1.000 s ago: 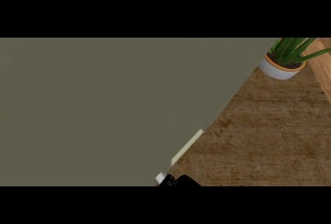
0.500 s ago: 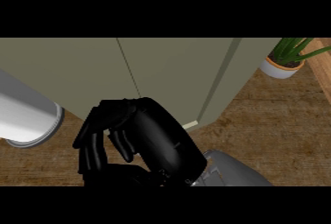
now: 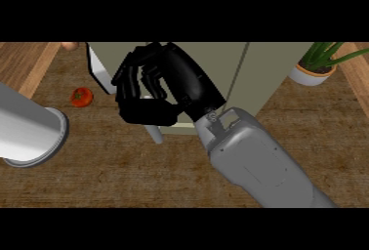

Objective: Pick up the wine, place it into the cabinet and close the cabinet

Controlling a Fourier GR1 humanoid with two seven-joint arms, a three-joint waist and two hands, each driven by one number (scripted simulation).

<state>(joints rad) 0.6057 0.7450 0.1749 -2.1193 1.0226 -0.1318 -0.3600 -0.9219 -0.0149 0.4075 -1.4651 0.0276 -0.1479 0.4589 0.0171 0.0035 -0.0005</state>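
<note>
While the right hand [image 3: 155, 83], fingers curled on nothing visible, lay against the cabinet [image 3: 216, 73] door at upper centre, no wine showed.

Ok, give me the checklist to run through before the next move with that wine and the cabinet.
1. Wine in sight: not ok; no bottle shows in the head view.
2. Right hand holding something: cannot tell; it sits in front of the cabinet.
3. Cabinet shut: cannot tell; the hand and forearm cover much of its front.
4. Tomato out of the hand's way: ok; it lies apart, to the hand's left on the counter.
5. Potted plant out of the way: ok; it stands well to the arm's right.
6. Left hand placed safely: cannot tell; it is not in view.
</note>
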